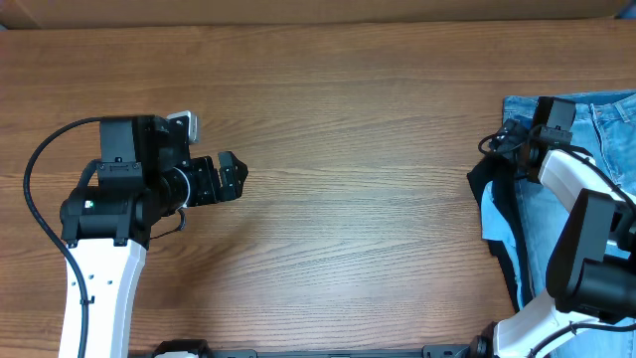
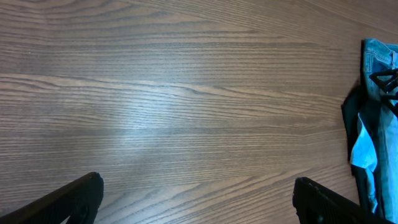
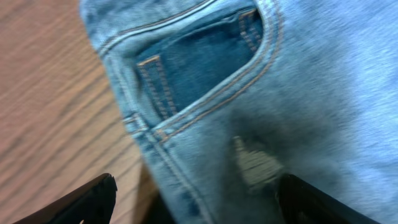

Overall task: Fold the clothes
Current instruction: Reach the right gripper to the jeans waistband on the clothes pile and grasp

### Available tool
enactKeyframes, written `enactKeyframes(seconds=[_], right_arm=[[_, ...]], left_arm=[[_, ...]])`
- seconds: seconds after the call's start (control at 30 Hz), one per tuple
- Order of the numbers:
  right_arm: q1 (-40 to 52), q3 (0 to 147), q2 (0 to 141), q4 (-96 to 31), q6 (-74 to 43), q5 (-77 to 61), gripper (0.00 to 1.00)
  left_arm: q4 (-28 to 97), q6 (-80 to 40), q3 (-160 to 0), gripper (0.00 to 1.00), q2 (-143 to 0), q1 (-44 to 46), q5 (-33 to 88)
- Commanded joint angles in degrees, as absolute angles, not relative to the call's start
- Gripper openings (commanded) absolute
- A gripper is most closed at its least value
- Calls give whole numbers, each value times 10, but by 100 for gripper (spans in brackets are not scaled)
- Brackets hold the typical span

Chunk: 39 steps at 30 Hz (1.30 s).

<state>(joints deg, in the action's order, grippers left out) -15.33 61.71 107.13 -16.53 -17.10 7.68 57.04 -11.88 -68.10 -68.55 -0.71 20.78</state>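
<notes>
Denim jeans (image 1: pixel 611 134) lie at the table's (image 1: pixel 378 119) right edge. Right gripper (image 3: pixel 205 199) hovers over a pocket, fingers apart, empty. Left gripper (image 1: pixel 237 177) likewise spread, well apart from them. Judged step: first grasp, which requires closing on the fabric.

One pair of jeans, two grippers, one table.
I count a single pair of light-blue jeans (image 1: pixel 537 237) at the right edge of my one wooden table (image 1: pixel 378 119), and two grippers: my left gripper (image 1: pixel 234 177) and my right gripper (image 1: pixel 512 139).
</notes>
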Motion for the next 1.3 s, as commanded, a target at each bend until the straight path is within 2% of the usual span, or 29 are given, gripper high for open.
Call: enactKeyframes(seconds=[0.0, 0.2, 0.3, 0.43, 0.53, 0.7, 0.93, 1.1, 1.17, 1.27], right_arm=[[-154, 631, 1086, -170, -126, 130, 84], [-153, 631, 1115, -188, -96, 131, 72], [-150, 631, 1119, -188, -96, 135, 70], [-139, 631, 1119, -187, -84, 145, 72], [-112, 632, 1119, -179, -4, 102, 83], [-78, 633, 1120, -167, 11, 157, 84], [-93, 633, 1120, -170, -62, 242, 82], [-116, 632, 1120, -181, -62, 229, 71], [-116, 633, 1120, -181, -62, 229, 58], [-113, 639, 1119, -186, -63, 229, 30]], left_arm=[[568, -112, -694, 100, -690, -3, 203], [568, -112, -694, 100, -690, -3, 206], [568, -112, -694, 100, -690, -3, 206], [568, -112, -694, 100, -690, -3, 211], [568, -112, -694, 100, -690, -3, 210], [568, -112, -694, 100, -690, -3, 210], [569, -112, -694, 100, -690, -3, 210], [570, -112, -694, 100, -690, -3, 210], [570, -112, -694, 100, -690, -3, 210], [570, -112, -694, 100, -690, -3, 210]])
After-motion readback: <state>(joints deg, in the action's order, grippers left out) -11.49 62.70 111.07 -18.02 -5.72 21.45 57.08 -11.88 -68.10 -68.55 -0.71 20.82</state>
